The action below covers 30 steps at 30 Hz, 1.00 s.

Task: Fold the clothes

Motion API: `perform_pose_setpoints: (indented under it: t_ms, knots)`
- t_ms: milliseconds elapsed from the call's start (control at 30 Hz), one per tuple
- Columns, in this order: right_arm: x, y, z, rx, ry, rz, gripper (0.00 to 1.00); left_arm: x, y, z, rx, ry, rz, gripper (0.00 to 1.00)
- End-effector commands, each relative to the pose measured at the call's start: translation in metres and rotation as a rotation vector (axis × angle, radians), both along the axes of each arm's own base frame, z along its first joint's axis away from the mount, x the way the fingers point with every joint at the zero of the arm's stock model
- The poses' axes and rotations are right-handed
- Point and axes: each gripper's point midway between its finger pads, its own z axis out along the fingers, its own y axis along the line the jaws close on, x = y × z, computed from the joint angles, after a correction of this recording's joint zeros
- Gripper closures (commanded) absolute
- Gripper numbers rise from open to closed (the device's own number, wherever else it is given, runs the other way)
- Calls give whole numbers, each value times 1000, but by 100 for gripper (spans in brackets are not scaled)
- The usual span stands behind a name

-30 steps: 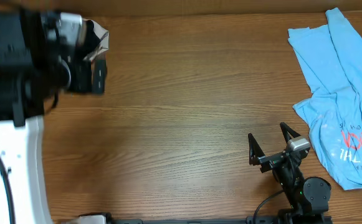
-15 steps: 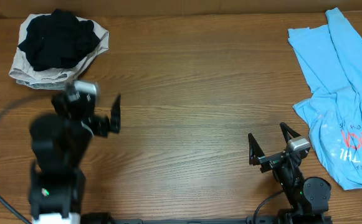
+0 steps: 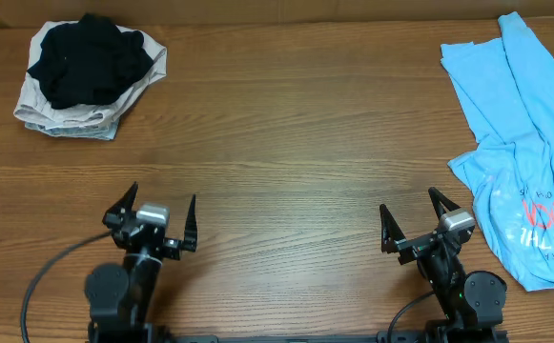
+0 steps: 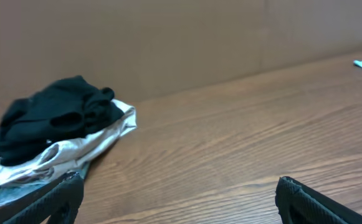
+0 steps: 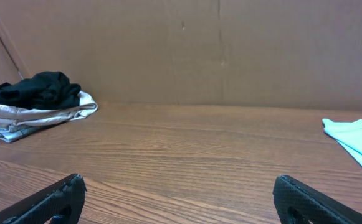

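A crumpled black garment (image 3: 88, 59) lies on a pale folded cloth pile (image 3: 38, 114) at the far left corner; it also shows in the left wrist view (image 4: 56, 115) and the right wrist view (image 5: 38, 89). A light-blue tee with red print (image 3: 524, 143) lies spread at the right edge; a corner of it shows in the right wrist view (image 5: 355, 140). My left gripper (image 3: 153, 214) is open and empty near the front left. My right gripper (image 3: 415, 219) is open and empty near the front right, just left of the tee.
A brown cardboard wall (image 5: 218, 50) runs along the table's far edge. Bare wooden tabletop (image 3: 296, 143) lies between the two cloth piles. Black cables trail from both arm bases at the front edge.
My left arm has pulled back from the black garment at the far left down to the front edge, leaving the garment on the pile. The right arm has not moved.
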Motion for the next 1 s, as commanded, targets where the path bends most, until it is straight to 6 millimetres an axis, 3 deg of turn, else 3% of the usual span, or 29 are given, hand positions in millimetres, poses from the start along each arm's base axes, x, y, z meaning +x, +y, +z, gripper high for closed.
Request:
perform_pose_setpoints:
  t_ms: [0, 133, 233, 967]
  knots:
    - [-1, 2, -2, 3, -4, 11, 0, -3, 8, -7, 2, -37, 49, 0]
    - [-1, 2, -2, 3, -4, 11, 0, -4, 9, -19, 3, -42, 57, 0]
    - [-1, 2, -2, 3, -4, 11, 0, -4, 10, -40, -20, -12, 60, 0]
    - [-1, 2, -2, 3, -4, 11, 0, -5, 12, -34, -41, -40, 68, 0]
